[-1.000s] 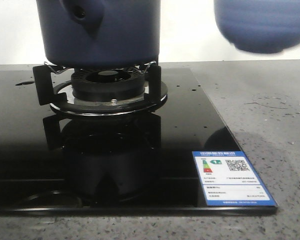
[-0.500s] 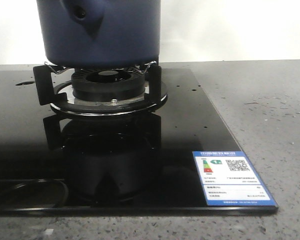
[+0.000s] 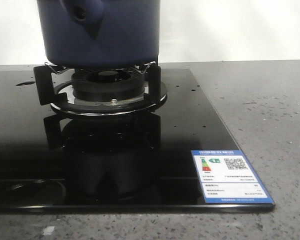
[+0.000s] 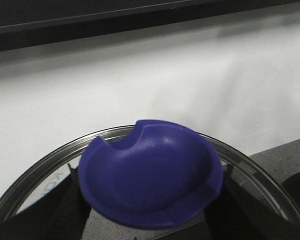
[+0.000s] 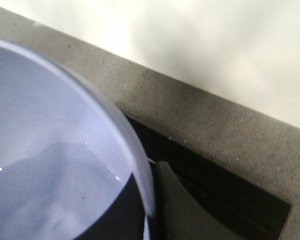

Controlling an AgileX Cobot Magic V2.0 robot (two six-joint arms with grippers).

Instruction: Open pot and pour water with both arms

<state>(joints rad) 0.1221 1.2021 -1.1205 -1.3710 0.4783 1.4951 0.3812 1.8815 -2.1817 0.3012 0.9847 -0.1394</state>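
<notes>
- The big dark navy-blue round pot point(image 3: 102, 32) with a stubby holed handle sits on the black burner stand point(image 3: 105, 87) of the shiny black glass stove point(image 3: 190, 130), on the grey speckled bench point(image 3: 270, 110).
- In the left wrist view, a clear glass lid point(image 4: 250, 167) with a blue knob point(image 4: 150, 172) fills the front; I cannot tell how the left end effector stands.
- The right wrist view shows a pale blue bowl point(image 5: 50, 150); that end effector's state is hidden too.

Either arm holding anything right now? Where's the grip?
Left wrist view: a glass lid with a blue knob fills the frame, likely held, grip hidden. Right wrist view: a light-blue bowl of water close up, grip not visible.
</notes>
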